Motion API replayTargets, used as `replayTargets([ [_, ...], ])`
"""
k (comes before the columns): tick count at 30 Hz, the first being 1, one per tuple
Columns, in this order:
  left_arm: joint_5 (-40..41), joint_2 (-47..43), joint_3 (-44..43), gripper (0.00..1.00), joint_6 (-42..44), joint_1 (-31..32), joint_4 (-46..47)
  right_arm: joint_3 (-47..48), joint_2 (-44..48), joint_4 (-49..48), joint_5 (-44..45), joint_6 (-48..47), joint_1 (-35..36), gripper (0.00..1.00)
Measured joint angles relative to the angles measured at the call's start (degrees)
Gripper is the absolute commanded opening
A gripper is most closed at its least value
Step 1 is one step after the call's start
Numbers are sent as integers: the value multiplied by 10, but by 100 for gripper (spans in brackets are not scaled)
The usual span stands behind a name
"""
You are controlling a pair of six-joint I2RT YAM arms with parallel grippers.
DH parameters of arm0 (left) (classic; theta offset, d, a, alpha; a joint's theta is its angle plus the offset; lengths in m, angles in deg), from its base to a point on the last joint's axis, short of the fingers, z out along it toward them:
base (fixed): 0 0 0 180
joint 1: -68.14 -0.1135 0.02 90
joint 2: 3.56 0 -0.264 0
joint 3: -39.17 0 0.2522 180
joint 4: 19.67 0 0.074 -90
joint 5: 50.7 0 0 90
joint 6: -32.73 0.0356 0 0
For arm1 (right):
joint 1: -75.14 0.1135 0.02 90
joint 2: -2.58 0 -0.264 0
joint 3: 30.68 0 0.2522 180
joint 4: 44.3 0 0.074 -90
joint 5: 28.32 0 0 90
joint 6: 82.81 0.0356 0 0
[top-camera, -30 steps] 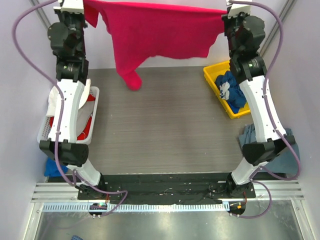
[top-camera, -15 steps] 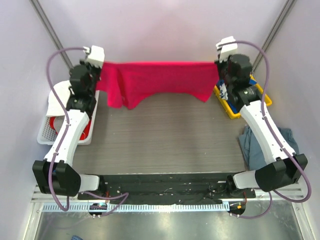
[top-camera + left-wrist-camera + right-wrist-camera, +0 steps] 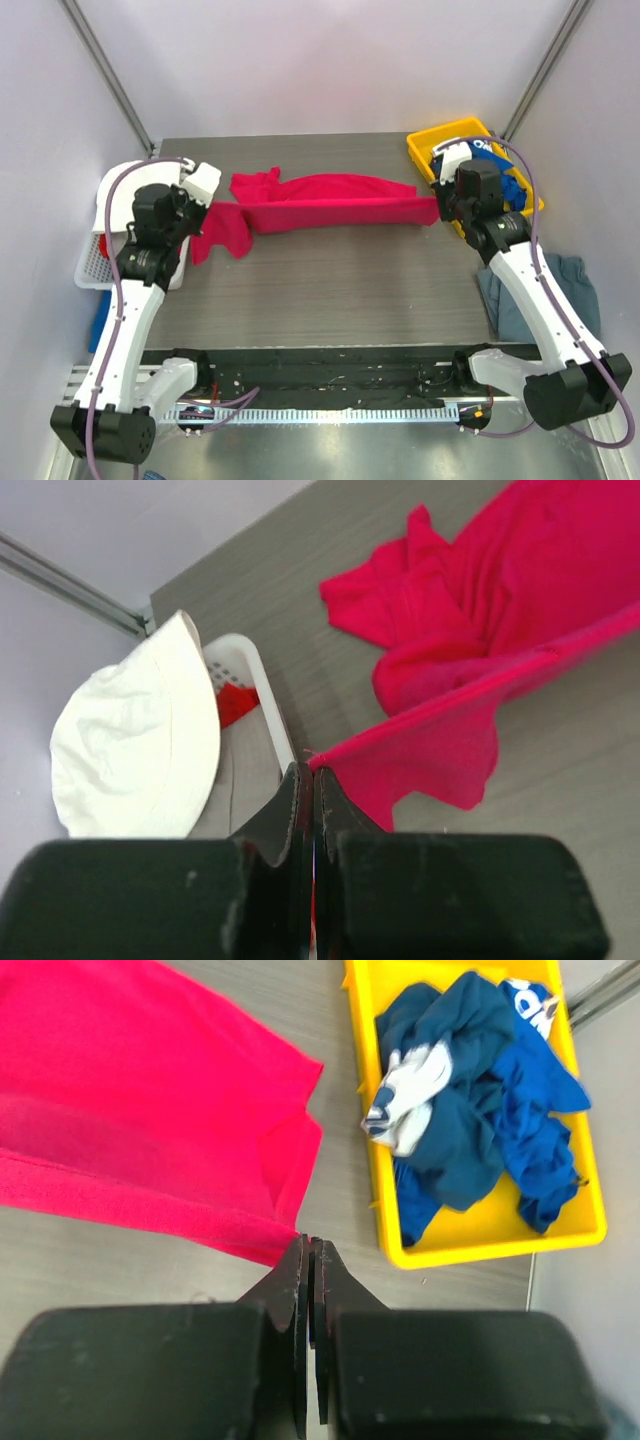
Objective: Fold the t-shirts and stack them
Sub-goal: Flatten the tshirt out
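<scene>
A bright pink-red t-shirt (image 3: 330,203) stretches in a long band across the far half of the table, its lower part resting on the surface. My left gripper (image 3: 207,212) is shut on the shirt's left corner (image 3: 345,748), with cloth pinched between the closed jaws. My right gripper (image 3: 438,208) is shut on the right corner (image 3: 270,1245). Royal blue t-shirts with white print (image 3: 470,1100) lie bunched in a yellow bin (image 3: 425,150) at the far right. A slate grey-blue t-shirt (image 3: 565,290) lies at the right, beside the right arm.
A white basket (image 3: 95,265) at the table's left edge holds a white cloth (image 3: 135,740) and something red. A blue cloth (image 3: 100,335) shows below the basket. Slanted metal frame posts (image 3: 110,80) stand at both back corners.
Both arms have come down from high up and drawn nearer, both grippers still shut on it. The pink-red t-shirt went from hanging in the air to lying stretched low over the table.
</scene>
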State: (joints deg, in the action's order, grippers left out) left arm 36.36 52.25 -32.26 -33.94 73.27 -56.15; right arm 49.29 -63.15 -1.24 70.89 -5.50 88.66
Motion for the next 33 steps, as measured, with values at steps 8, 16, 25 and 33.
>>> replayTargets([
  [8, -65, -48, -28, 0, 88, 0, -205, -88, 57, 56, -38, 0, -2, 1],
  [16, -130, -48, -36, 6, 168, 1, -396, -126, 57, 111, -66, -14, -2, 1],
  [25, -177, -48, -45, 39, 228, 1, -489, -131, 63, 134, -50, -45, -2, 42],
  [33, -189, -48, -54, 87, 211, 1, -448, -131, 62, 160, -32, -78, -5, 77],
])
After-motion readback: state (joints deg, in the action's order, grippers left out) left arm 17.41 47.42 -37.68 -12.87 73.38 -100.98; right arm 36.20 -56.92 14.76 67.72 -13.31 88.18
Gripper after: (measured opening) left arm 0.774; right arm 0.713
